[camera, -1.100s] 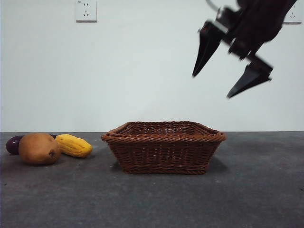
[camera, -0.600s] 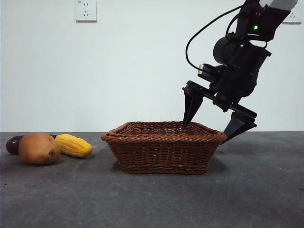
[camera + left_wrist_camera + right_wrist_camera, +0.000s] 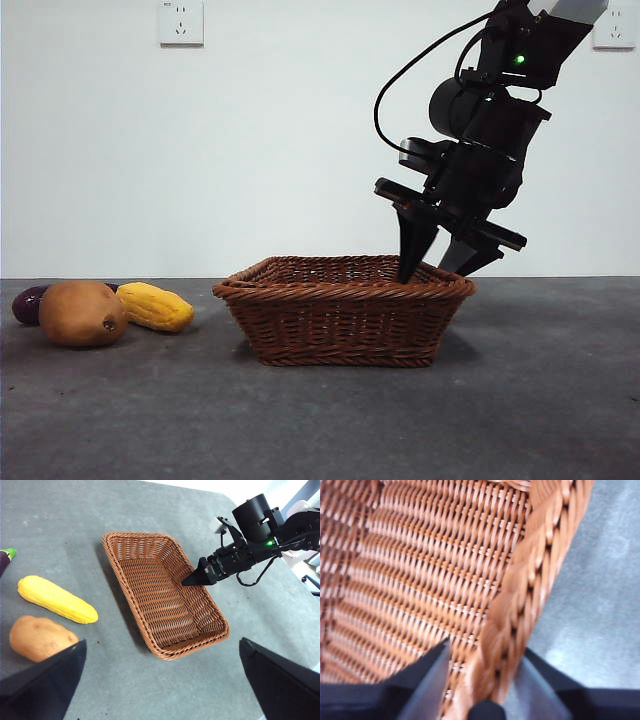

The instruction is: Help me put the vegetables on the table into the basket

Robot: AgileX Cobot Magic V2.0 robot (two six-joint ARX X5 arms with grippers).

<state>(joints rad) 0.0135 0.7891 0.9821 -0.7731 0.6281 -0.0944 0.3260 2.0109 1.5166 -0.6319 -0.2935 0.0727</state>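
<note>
Right gripper (image 3: 438, 262) straddles the wicker basket's (image 3: 340, 325) braided rim, one jaw inside, one outside, closing on the rim. Left gripper (image 3: 160, 680) hangs high, jaws spread wide, empty. Basket empty. Potato (image 3: 82, 313), yellow bumpy vegetable (image 3: 155, 306) and purple eggplant (image 3: 28, 303) lie bunched together, well apart from the basket. Step looks like securing the basket; next probably lifting it by the rim. Mottled dark grey table (image 3: 320, 420), white wall, wall socket (image 3: 180, 22).

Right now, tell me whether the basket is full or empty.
Empty. The left wrist view shows only bare weave inside the basket; the potato, yellow vegetable and eggplant lie on the table beside it.
</note>
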